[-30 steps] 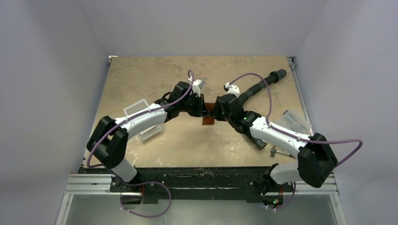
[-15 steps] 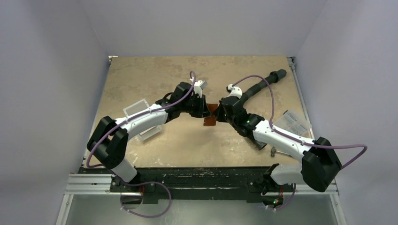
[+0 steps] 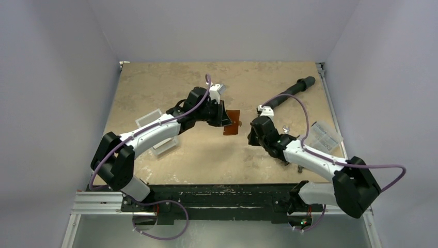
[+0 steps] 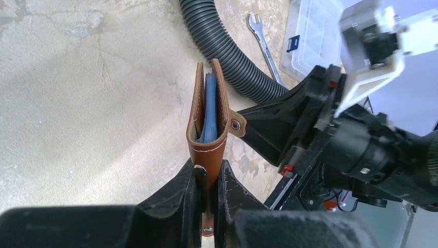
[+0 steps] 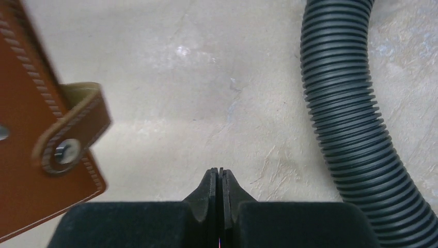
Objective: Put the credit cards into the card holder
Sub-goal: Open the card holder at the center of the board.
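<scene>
My left gripper (image 4: 207, 182) is shut on the fold of the brown card holder (image 4: 207, 150), holding it above the table (image 3: 155, 88). A bluish credit card (image 4: 209, 111) sits edge-on between its two leather flaps. From above, the card holder (image 3: 232, 123) hangs off the left gripper (image 3: 223, 117) near the table's middle. The right gripper (image 5: 220, 174) is shut with nothing between its fingers, off to the right of the holder, whose snap tab (image 5: 72, 139) shows at the left of the right wrist view. In the top view the right gripper (image 3: 252, 135) hangs apart from the holder.
A black corrugated hose (image 3: 292, 90) runs toward the back right, also close by the right gripper (image 5: 351, 113). A clear plastic box (image 3: 324, 134) and a spanner (image 4: 263, 41) lie at the right. A clear-and-white box (image 3: 155, 132) lies under the left arm.
The right gripper has shut, let go of the card holder and drawn back to the right and toward the near edge. The left gripper has lifted the holder slightly and turned it.
</scene>
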Controlling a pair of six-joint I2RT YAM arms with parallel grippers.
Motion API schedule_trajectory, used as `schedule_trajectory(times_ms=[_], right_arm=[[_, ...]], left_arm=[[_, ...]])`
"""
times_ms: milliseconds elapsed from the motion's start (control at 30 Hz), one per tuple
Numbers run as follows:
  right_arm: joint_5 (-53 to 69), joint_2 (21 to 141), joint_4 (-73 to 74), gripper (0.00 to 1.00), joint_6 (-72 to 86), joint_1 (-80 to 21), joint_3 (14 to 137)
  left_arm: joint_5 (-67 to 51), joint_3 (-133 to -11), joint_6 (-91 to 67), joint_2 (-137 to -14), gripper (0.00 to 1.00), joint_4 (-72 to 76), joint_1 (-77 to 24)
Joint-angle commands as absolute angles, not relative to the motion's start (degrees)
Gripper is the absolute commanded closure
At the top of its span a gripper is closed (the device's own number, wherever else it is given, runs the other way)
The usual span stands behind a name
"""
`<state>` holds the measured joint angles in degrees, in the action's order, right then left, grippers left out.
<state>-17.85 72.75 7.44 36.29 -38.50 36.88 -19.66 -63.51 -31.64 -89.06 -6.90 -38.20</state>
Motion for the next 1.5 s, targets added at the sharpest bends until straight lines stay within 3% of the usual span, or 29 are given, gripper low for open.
schedule_trajectory(times_ms=[0,33,67,100,133,233,333,400,700,833,967,1267,1467], right_arm=[[-15.20,65.87,7.47,0.97,30.52,-38.41,40.50],[-12.89,64.32,7.61,0.88,28.93,-37.92,40.91],[-9.48,62.73,7.19,0.67,27.21,-37.27,40.91],[-5.47,61.34,6.53,0.52,26.12,-36.56,40.73],[-1.93,60.17,6.41,0.44,25.80,-35.88,40.86],[1.78,58.34,5.78,0.27,26.24,-35.36,41.71],[2.85,59.43,4.34,0.22,27.26,-35.40,43.28],[1.58,61.61,4.92,0.24,27.50,-35.42,44.97],[-9.03,65.57,4.94,0.50,28.48,-34.13,45.53],[-7.65,66.75,3.13,0.70,29.05,-32.19,43.47],[-6.33,66.44,3.14,0.98,28.39,-32.00,42.20],[3.36,65.34,3.82,1.00,27.98,-32.13,36.61],[2.48,64.22,4.49,1.00,30.73,-32.10,33.21]], left_arm=[[-23.43,-66.21,-29.98,-87.96,1.00,-4.51,-37.64],[-23.77,-66.42,-29.71,-87.98,1.00,-4.67,-37.54],[-23.87,-66.61,-29.32,-87.92,1.00,-4.80,-37.61],[-23.90,-66.74,-28.88,-87.80,1.00,-4.90,-37.59],[-23.58,-66.93,-28.31,-87.60,1.00,-5.28,-37.57],[-23.02,-67.49,-27.43,-87.29,1.00,-6.14,-37.55],[-23.80,-67.42,-27.56,-87.43,1.00,-5.84,-37.58],[-24.50,-67.37,-27.96,-87.69,1.00,-5.64,-37.61],[-25.77,-67.10,-28.75,-87.60,1.00,-4.97,-37.60],[-27.42,-66.76,-29.70,-87.60,1.00,-3.88,-37.60],[-27.74,-66.78,-29.78,-87.63,1.00,-3.86,-37.63],[-29.17,-65.05,-34.41,-94.17,1.00,-3.03,-37.54],[-29.48,-65.94,-35.76,-100.42,1.00,-5.59,-37.59]])
